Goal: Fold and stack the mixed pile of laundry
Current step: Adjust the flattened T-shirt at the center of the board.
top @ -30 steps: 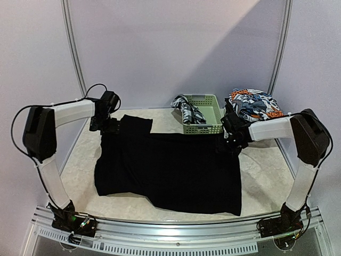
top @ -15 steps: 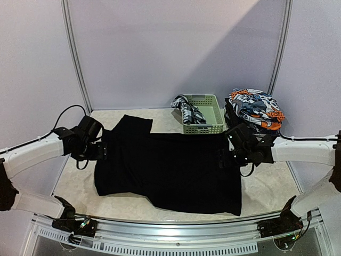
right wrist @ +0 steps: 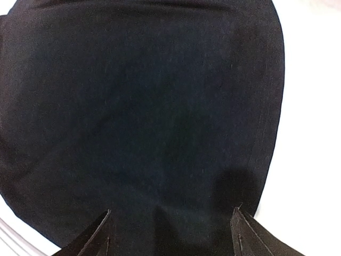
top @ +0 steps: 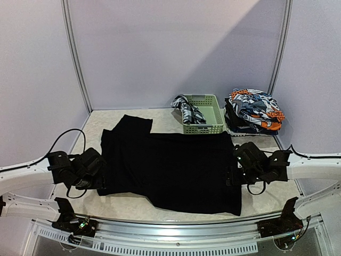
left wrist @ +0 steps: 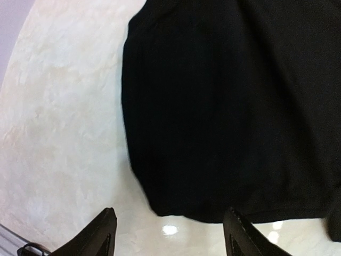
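your black cloth [top: 170,165] lies spread out flat over the middle of the table [top: 266,184], and it takes up most of the width between the two arms. its far left corner juts out toward the back. its near edge dips lower on the right than on the left. in the left wrist view the cloth [left wrist: 229,106] fills the upper right, with its rounded near left corner just ahead of the fingers. in the right wrist view the cloth [right wrist: 138,106] fills nearly everything.

your left gripper [top: 102,175] sits low at the cloth's left edge. its jaws are spread, with nothing between them [left wrist: 169,213]. your right gripper [top: 234,173] sits low over the cloth's right edge. its jaws are also spread and released above the fabric [right wrist: 170,211].

the rest of the laundry is at the back. a black-and-white checked garment [top: 186,109] hangs over the left rim of the pale green slotted basket [top: 209,121]. any lettering on it is too small for you to read. the orange, blue and white printed pieces [top: 254,109] are heaped on dark fabric in the far right corner, just beside the basket.

the table top is pale cream with a marbled look, and it shines under the lights. plain lilac walls [top: 176,48] close it in, with metal uprights [top: 74,53] at the corners. a slotted aluminium rail [top: 170,234] runs along the near edge.
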Robot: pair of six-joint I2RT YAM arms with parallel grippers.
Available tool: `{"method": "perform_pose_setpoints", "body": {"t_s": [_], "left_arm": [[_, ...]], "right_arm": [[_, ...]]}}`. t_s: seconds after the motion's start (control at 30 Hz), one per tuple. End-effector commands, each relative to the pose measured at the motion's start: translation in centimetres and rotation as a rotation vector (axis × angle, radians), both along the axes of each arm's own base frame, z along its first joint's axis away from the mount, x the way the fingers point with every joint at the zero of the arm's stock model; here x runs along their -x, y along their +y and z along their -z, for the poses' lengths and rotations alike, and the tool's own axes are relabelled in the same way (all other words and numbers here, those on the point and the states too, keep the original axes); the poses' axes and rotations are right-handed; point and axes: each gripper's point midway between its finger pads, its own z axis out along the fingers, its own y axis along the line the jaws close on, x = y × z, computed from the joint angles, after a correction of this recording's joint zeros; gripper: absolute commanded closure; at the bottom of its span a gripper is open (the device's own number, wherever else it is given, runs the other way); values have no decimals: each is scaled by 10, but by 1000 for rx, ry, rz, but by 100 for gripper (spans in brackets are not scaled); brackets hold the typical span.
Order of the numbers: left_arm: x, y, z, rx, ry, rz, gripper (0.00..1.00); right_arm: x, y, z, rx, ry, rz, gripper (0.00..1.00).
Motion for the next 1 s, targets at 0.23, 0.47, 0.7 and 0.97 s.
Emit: {"method": "perform_pose_setpoints", "body": {"t_s": [0.23, 0.47, 0.7, 0.97], "left_arm": [[19, 14, 37, -85, 90, -42, 37], [9, -1, 63, -55, 105, -10, 47], [-3, -12, 82, -35, 92, 8, 72], [-19, -20, 62, -56, 38, 38, 100]], "right_arm": [[35, 8, 15, -21, 121, -51, 19], [42, 14, 15, -67, 119, -99, 19], [59, 13, 26, -130, 167, -117, 21], [85, -10, 45, -47, 280, -103, 28]]}}
